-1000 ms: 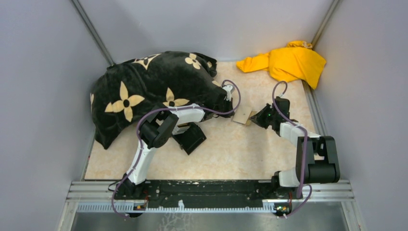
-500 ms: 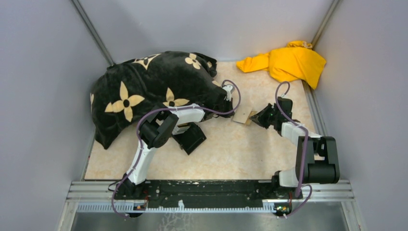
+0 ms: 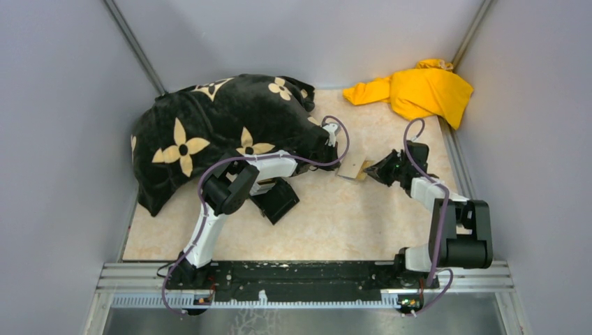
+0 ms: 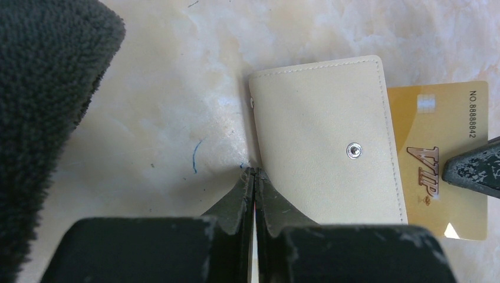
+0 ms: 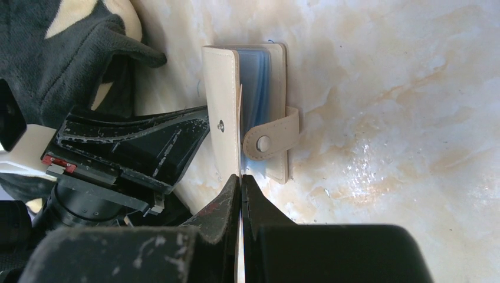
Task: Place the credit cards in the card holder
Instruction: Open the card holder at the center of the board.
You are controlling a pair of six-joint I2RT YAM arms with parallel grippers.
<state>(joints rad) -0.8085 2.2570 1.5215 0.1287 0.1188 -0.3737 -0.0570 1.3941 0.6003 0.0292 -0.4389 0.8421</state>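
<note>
We've R pincer (image 5: 240, 178) shut on card (image 4: 437, 121) (prob. thin, stiff, slick; grip its end); L pincer (image 4: 255, 171) pinches holder (image 4: 324, 135) edge at its tips.

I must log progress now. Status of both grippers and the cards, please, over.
Left gripper shut on card holder flap. Right gripper shut on gold card, partly under flap. Black blanket nearby, clear of holder.

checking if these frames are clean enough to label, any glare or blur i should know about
Left wrist: print on the gold card and stitching on the card holder are sharp, the left pincer is softer, and a small glare patch marks the table. Right wrist: sheen on the table, right pincer blurred. Top external: even light, soft shadows.
</note>
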